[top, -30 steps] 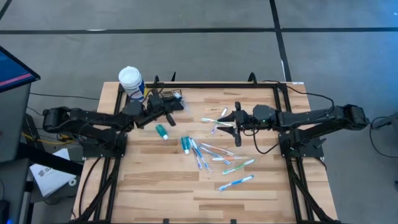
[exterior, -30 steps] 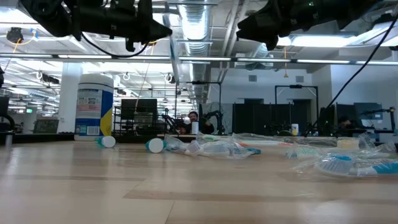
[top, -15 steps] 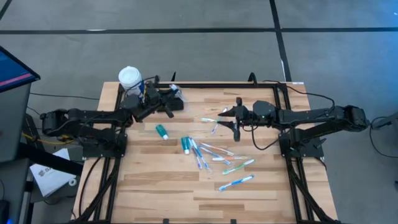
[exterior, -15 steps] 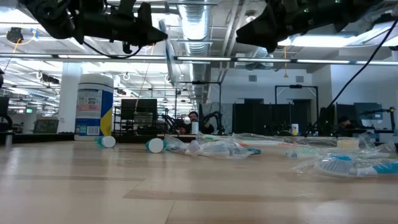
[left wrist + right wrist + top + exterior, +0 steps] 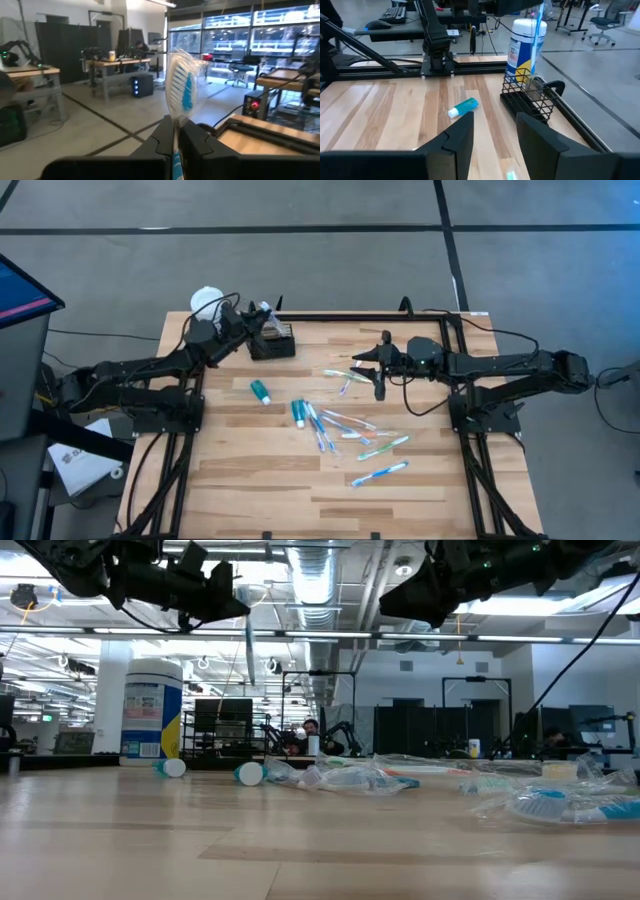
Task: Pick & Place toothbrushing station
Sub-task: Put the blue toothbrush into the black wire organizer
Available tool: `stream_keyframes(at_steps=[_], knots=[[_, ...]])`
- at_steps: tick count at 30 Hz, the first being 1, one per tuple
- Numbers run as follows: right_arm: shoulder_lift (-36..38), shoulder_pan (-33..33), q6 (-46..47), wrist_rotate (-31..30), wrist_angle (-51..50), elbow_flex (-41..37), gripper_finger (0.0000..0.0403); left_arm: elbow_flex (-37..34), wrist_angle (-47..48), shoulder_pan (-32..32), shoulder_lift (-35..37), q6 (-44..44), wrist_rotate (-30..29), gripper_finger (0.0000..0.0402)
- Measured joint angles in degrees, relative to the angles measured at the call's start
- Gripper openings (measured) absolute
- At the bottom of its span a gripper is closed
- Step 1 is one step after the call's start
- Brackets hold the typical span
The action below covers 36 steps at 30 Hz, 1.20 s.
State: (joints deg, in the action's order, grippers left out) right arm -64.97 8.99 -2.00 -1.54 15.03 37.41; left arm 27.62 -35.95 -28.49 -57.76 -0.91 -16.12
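Toothbrushes [image 5: 345,430] in clear wrappers lie scattered across the middle and near part of the wooden worktop [image 5: 250,480], loosely fanned and some overlapping, with one blue-and-white brush lying apart nearest the front edge. A small teal tube [image 5: 260,391] rests on its side on the left half, and a second teal tube [image 5: 298,413] lies just beside the scattered brushes. Farther back on the right, the right claw [image 5: 377,368] hangs above the worktop near two more wrapped brushes, its fingers [image 5: 462,135] partly open with nothing between them. In its wrist view the bare planks, the teal tube and the caddy lie ahead of it.

At the far left corner stands the toothbrushing station [image 5: 272,343], a small black wire-mesh caddy [image 5: 529,100] upright on the worktop close to the back rail. The left claw [image 5: 256,320] is raised over it, pinched tight on a wrapped blue-and-white toothbrush [image 5: 182,87] whose head points up past the fingertips in the left wrist view; in the right wrist view the brush's handle reaches down toward the caddy, though whether it touches the mesh cannot be told. Just behind the caddy, at the worktop's back left corner, stands a white-capped bottle [image 5: 152,710] with a blue and yellow label, partly covered by the left arm from above
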Motion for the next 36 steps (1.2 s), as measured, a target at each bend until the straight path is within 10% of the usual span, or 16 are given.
stream_keyframes(at_steps=[36], knots=[[-7.9, 3.2, 0.0, 0.0, 5.3, -0.2, 0.0132, -0.5, 24.0, -9.5, 12.3, -0.6, -2.4, 0.0001]])
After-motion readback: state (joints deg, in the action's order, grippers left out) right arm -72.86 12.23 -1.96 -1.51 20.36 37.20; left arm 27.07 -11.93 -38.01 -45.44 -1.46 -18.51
